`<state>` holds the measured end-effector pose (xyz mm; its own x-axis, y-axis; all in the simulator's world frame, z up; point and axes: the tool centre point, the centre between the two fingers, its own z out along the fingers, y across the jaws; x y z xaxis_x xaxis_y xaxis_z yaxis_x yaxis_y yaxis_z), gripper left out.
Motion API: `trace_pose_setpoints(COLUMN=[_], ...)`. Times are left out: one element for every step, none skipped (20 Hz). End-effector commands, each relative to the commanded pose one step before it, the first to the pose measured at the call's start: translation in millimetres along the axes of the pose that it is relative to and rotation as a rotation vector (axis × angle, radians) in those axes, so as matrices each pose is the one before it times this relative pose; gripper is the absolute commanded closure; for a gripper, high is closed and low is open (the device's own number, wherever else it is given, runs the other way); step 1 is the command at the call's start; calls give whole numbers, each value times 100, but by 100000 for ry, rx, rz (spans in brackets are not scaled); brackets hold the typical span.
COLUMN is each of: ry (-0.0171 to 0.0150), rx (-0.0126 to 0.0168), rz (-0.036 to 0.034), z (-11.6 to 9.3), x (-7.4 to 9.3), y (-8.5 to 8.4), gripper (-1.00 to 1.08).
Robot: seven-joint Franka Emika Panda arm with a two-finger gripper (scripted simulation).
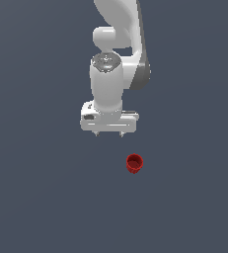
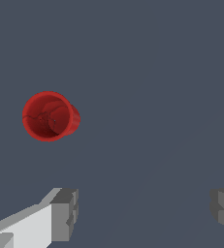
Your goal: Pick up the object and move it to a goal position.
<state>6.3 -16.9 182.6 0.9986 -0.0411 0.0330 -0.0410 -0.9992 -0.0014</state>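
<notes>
The gripper [image 1: 108, 135], fingers apart and empty, is in the approach step; next it must center over the red cup [image 1: 134, 163] and descend.

One red cup [image 1: 134, 163]; one white arm [image 1: 116, 44]; one tool [image 1: 109, 134], two fingers [image 2: 65, 214].

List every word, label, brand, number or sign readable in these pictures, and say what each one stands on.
None: no readable text appears in either view.
The red cup shows plain red walls and a hollow inside, with no marking.
The white pincer and the arm above it bear no lettering or logo.
The dark grey surface carries no sign or number.
</notes>
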Motion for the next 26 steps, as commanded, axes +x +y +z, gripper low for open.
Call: trace_pose_setpoints(ry=[0,-39,-112,-189,-261,-332,-381,-319,-241,-164,-87,-16,58,55,0,-20,-32,-28,-21,-30,-31,-31,-48,-42,-52,-58], rx=[0,-8,-19,-32,-43,-54,-60,-49,-36,-24,-13,-2,8,8,0,-4,-6,-5,-3,-4,-3,-2,-2,0,3,6], rz=[0,-164,-459,-773,-1070,-1366,-1568,-1318,-997,-678,-361,-67,242,233,0,-66,-115,-94,-66,-93,-93,-93,-147,-131,-161,-173], z=[0,21,59,99,136,173,196,163,121,80,40,5,-29,-14,30,60,89,107,124,152,174,196,230,251,283,314], x=[0,-9,-27,-43,-60,-75,-86,-71,-54,-39,-24,-7,13,35,51,79,114,146,177,211,240,266,296,320,347,372], y=[1,-48,-125,-215,-297,-378,-432,-362,-272,-182,-94,-19,68,47,-37,-71,-119,-134,-143,-186,-209,-227,-280,-291,-334,-369], gripper=[-92,-92,-92,-92,-92,-92,-92,-92,-92,-92,-92,-92,-92,-92,-92,-92,-92,-92,-92,-92,-92,-92,-92,-92,-92,-92])
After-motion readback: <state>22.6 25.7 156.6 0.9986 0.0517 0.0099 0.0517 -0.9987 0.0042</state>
